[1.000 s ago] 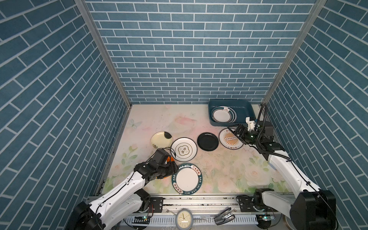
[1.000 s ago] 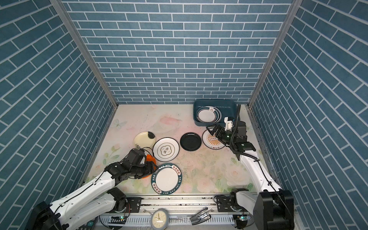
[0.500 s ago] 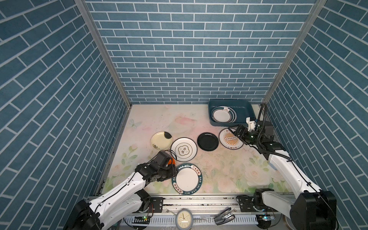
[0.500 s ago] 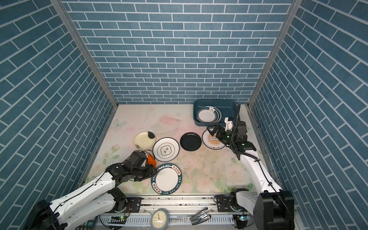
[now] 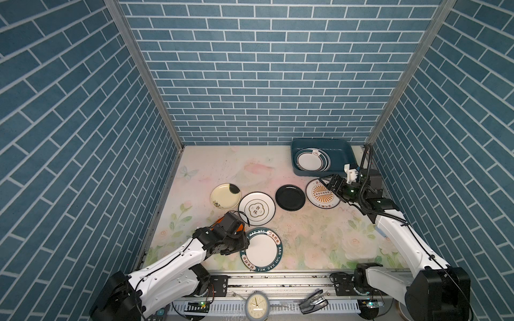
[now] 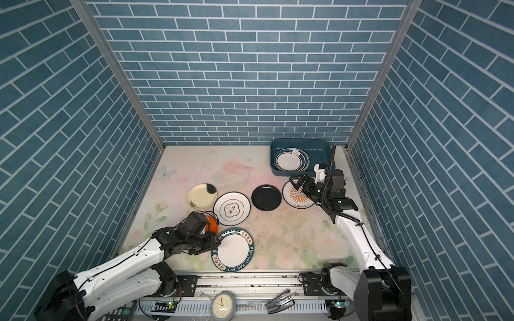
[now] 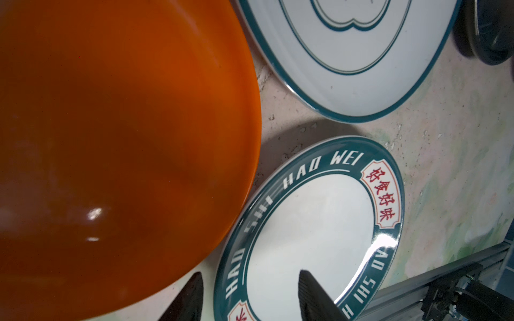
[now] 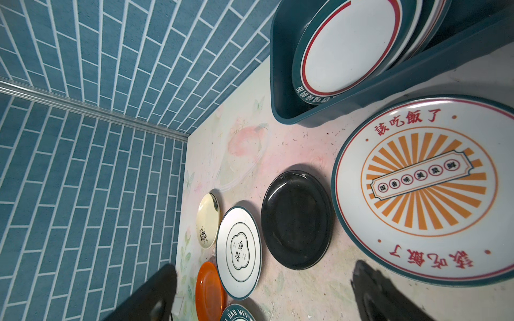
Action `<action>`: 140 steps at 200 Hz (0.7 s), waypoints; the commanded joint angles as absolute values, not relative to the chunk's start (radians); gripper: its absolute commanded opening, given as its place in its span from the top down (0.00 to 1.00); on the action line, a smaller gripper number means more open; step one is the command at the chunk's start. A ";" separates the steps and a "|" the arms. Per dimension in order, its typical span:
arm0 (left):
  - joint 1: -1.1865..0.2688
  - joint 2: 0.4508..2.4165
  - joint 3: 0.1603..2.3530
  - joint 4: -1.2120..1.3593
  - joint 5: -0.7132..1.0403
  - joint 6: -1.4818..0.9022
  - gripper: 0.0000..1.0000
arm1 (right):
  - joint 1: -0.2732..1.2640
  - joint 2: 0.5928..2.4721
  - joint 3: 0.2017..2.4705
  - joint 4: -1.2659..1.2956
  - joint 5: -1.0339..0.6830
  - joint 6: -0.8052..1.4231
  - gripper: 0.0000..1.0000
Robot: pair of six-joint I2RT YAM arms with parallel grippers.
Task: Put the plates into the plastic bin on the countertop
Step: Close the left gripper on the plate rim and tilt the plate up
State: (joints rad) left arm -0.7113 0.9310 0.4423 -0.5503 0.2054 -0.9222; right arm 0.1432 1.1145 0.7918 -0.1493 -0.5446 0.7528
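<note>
My left gripper [image 7: 251, 297] is open and straddles the left rim of the teal-rimmed HAO WEI plate [image 7: 314, 216] at the countertop's front in both top views [image 5: 261, 250]. The orange plate [image 7: 111, 139] lies right beside it, mostly hidden under the arm from above. A white plate with a teal outline [image 5: 257, 208], a black plate [image 5: 290, 197], a cream plate [image 5: 225, 196] and a sunburst plate [image 8: 425, 189] lie in a row. My right gripper [image 8: 264, 291] hangs open above the sunburst plate's edge. The plastic bin [image 5: 342, 150] at the back right holds stacked plates [image 5: 310, 161].
Blue brick walls close the countertop [image 5: 319, 236] on three sides. A metal rail [image 5: 278, 278] runs along the front edge, with a small clock [image 5: 257, 304], a black stapler [image 5: 311, 298] and a calculator [image 6: 122, 308] in front of it.
My left gripper has slid off the orange plate toward the front, onto the lettered plate's rim, and its jaws have narrowed. The right arm has held still.
</note>
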 commanded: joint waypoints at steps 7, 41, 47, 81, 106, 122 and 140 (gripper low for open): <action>-0.720 0.956 0.446 -0.530 0.200 -0.926 0.44 | 0.146 1.112 0.833 -0.158 -0.528 0.721 0.02; -0.728 0.978 0.430 -0.483 0.204 -0.941 0.45 | 0.147 1.117 0.837 -0.163 -0.523 0.719 0.02; -0.729 0.981 0.424 -0.476 0.204 -0.945 0.46 | 0.146 1.119 0.840 -0.165 -0.523 0.718 0.02; -0.733 1.009 0.409 -0.431 0.208 -0.955 0.48 | 0.146 1.124 0.847 -0.167 -0.524 0.718 0.02; -0.740 1.045 0.406 -0.405 0.215 -0.955 0.48 | 0.147 1.128 0.846 -0.169 -0.522 0.722 0.03; -0.744 1.060 0.409 -0.399 0.217 -0.947 0.48 | 0.146 1.128 0.844 -0.170 -0.522 0.722 0.03; -0.746 1.073 0.410 -0.395 0.213 -0.944 0.49 | 0.146 1.128 0.841 -0.173 -0.522 0.724 0.03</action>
